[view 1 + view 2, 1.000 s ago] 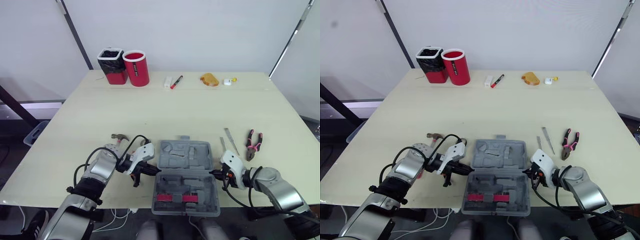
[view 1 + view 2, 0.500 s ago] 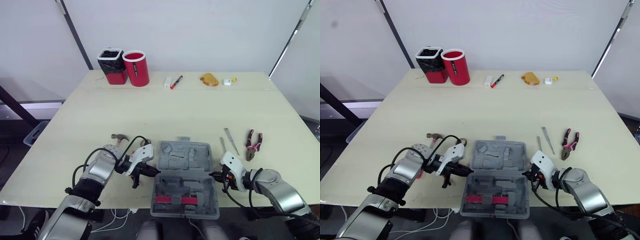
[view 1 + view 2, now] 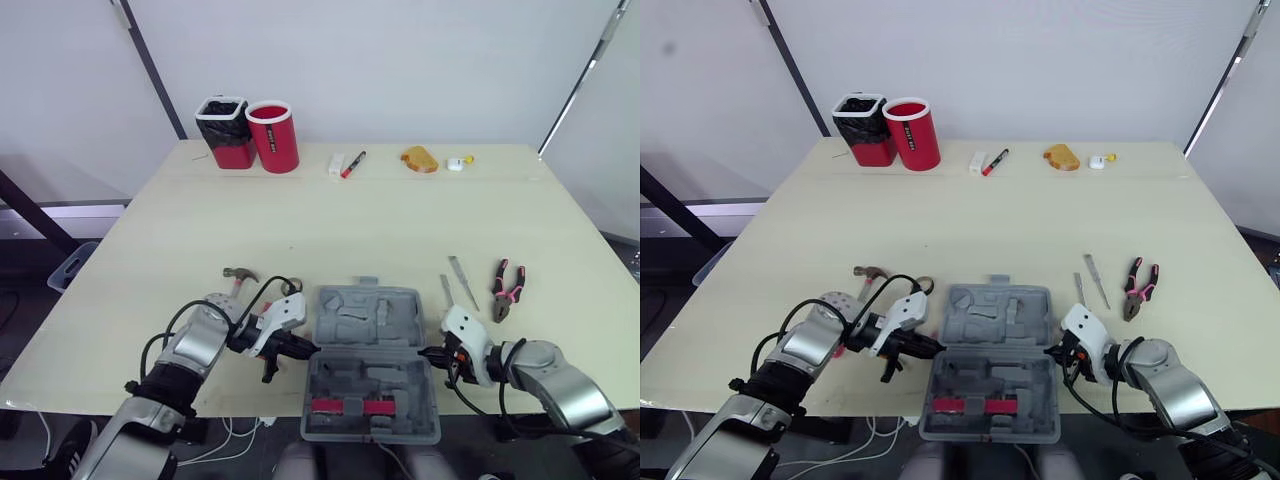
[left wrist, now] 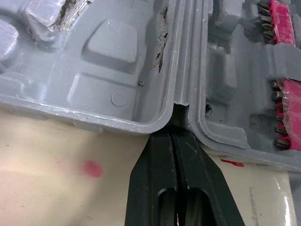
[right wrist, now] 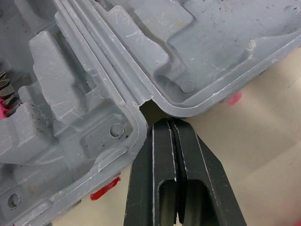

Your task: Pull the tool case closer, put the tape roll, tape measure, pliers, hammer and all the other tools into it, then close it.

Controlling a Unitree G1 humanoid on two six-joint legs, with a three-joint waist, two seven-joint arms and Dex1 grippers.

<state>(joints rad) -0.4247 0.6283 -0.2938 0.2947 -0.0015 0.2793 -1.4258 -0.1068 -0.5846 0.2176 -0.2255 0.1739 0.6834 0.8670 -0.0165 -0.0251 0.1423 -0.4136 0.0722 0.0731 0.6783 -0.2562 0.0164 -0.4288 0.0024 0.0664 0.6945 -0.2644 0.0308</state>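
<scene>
**Both grippers closed at case hinge**

Hammer (image 3: 240, 275) lies by left gripper (image 3: 305, 349), fingers pressed together, empty, tips in hinge notch of open tool case (image 3: 370, 345) at table (image 3: 400, 220) near edge. Right gripper (image 3: 425, 353) likewise opposite. Pliers (image 3: 507, 288) rightmost.

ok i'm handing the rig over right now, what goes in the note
Hands: left hand shut, tip at the left hinge notch of the tool case; right hand shut, tip at the right hinge notch.
The case is open at the near edge of the table, with red bit strips inside.
The hammer lies left of it; the pliers and two thin metal tools lie right of it, on the table.
Done: case is near. Left: load all tools, close it.
</scene>
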